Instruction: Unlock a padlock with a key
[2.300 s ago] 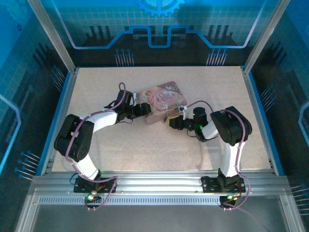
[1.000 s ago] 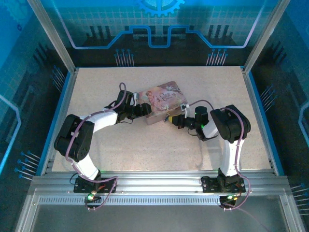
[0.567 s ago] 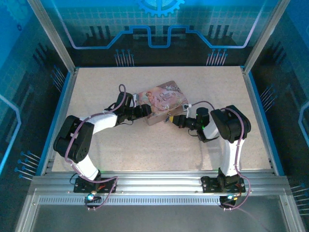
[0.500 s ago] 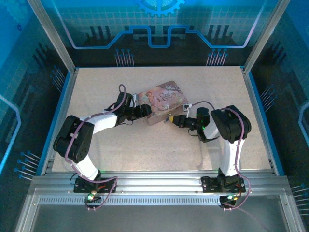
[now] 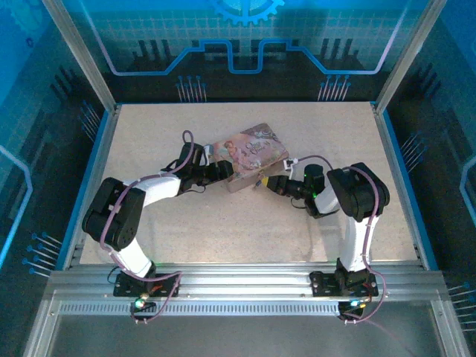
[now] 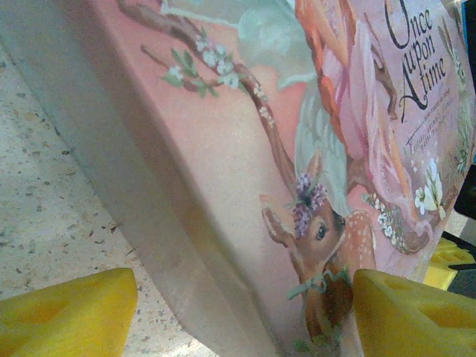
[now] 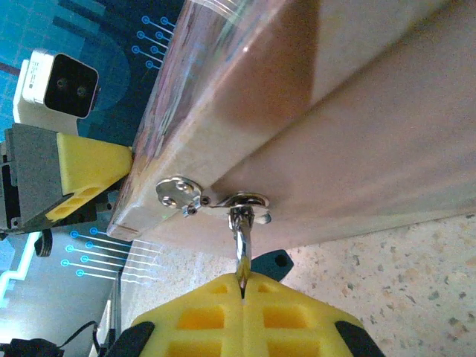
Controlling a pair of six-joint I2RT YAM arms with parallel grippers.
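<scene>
padlock [image 7: 271, 261] half-hidden behind right claw [image 7: 242, 286], tin [image 6: 223, 149] cropped

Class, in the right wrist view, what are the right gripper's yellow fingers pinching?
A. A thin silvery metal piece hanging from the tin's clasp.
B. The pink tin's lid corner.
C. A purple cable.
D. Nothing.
A: the right gripper is shut on the thin silvery metal piece hanging from the clasp on the side of the tin.

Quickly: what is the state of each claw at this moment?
Left claw: open, astride the pink tin.
Right claw: closed on a thin metal piece at the tin's clasp; key or padlock, cannot tell.
</scene>
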